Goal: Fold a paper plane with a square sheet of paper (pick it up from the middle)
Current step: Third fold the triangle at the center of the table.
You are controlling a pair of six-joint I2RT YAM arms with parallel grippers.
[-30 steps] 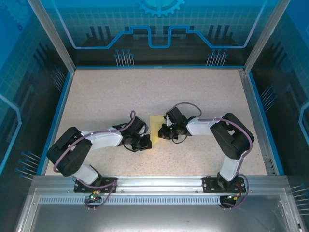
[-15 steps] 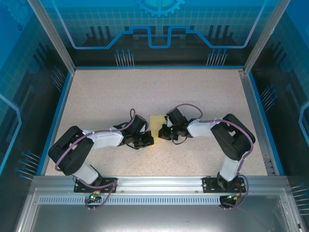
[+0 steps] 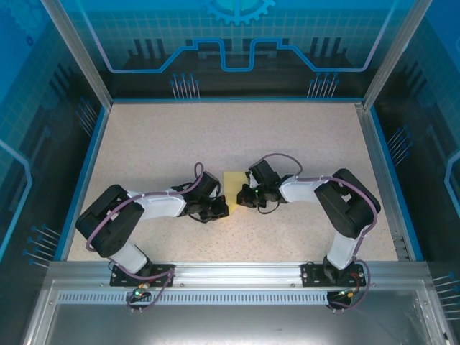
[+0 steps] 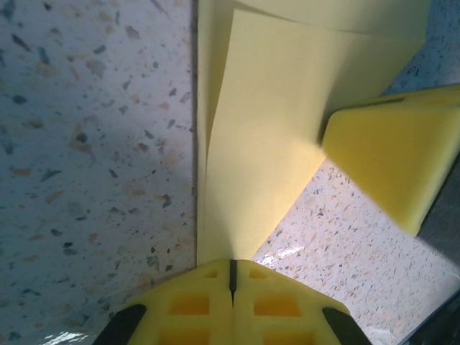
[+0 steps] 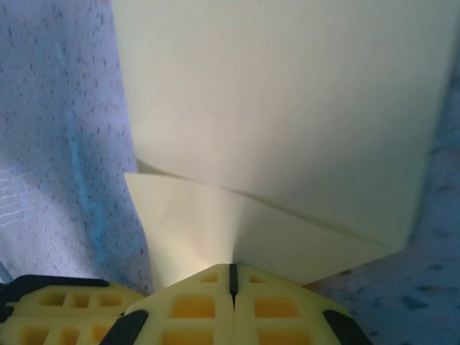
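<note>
**A:** What are you working on?

**B:** A matte table, pale beige with dark speckles like stone. It has blue walls round it and aluminium posts at the corners.

**A:** And the paper?

**B:** The paper is thin, smooth, plain pale yellow. It lies near the middle of the table, between my two wrists, and it is partly folded. In my left wrist view one layer lies over another, and a long straight edge runs away from my fingers. In my right wrist view a broad flat panel meets a triangular flap along a sharp crease.

**A:** How are your grippers?

**B:** My left gripper has its ribbed yellow fingertips pressed together on the paper's near end. My right gripper is shut the same way at the slanted edge of the triangular flap. One of its wedge-shaped fingers shows in my left wrist view, meeting the paper's right edge.

**A:** And the arms?

**B:** Both are bent at the elbow. The forearms are low over the table and reach inward toward each other, and the heads sit close on either side of the paper.
</note>
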